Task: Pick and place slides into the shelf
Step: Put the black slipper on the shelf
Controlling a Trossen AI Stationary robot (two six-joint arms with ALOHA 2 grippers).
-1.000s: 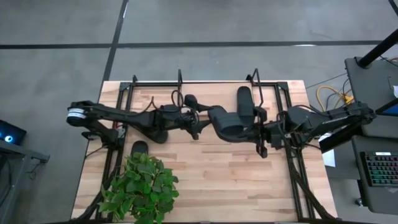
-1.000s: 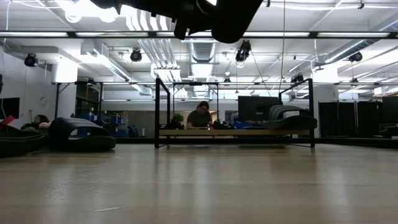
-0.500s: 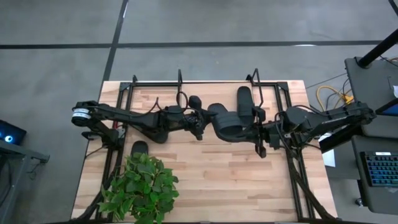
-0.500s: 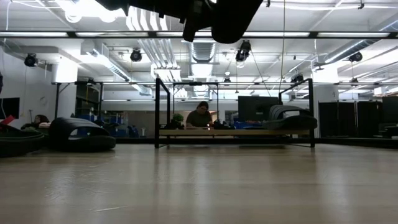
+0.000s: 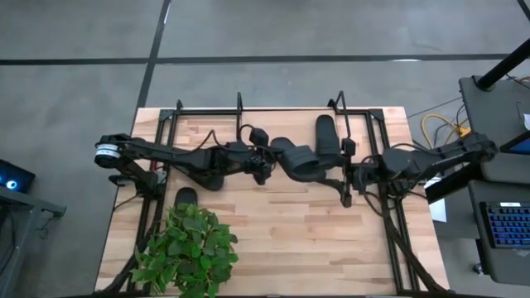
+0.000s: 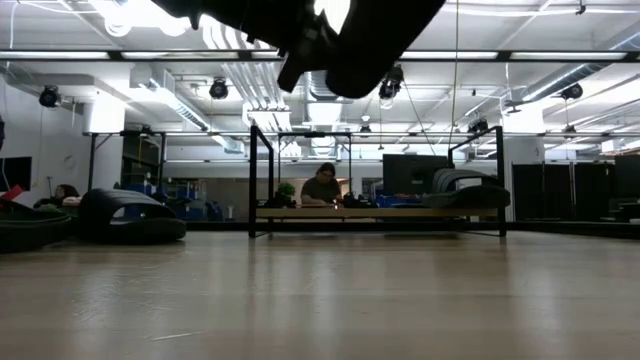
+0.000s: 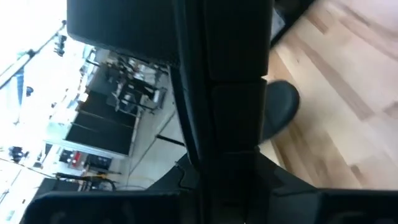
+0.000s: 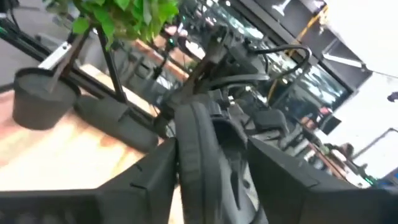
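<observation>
A black slide [image 5: 300, 159] hangs high over the middle of the table, and in the low view the slide [image 6: 370, 45] shows at the very top. My left gripper [image 5: 269, 157] is shut on its left end. My right gripper [image 5: 346, 171] is open. Its fingers stand on either side of the slide's right end [image 8: 202, 162]; whether they touch it I cannot tell. Another slide [image 5: 325, 135] rests on the right end of the shelf [image 6: 375, 213], at the table's far edge. My left gripper holds the slide by the end toward the table's left [image 5: 279, 154]. The fingers come at it about level from the left, along the slide. My own fingers hide the place of contact in the wrist view. The slide is lifted well clear of the table and tilted.
Two more dark slides [image 6: 130, 215] lie on the table at the left in the low view. A potted plant [image 5: 190, 248] with its dark pot [image 5: 185, 197] stands at the near left. Black arm-mount frames [image 5: 389, 223] run along both sides. A person sits beyond the table.
My left gripper has gone down a little and shut on the slide's left end. My right gripper has let go, and its wrist has rolled. The slide has shifted a little toward the left and tipped, staying high above the table.
</observation>
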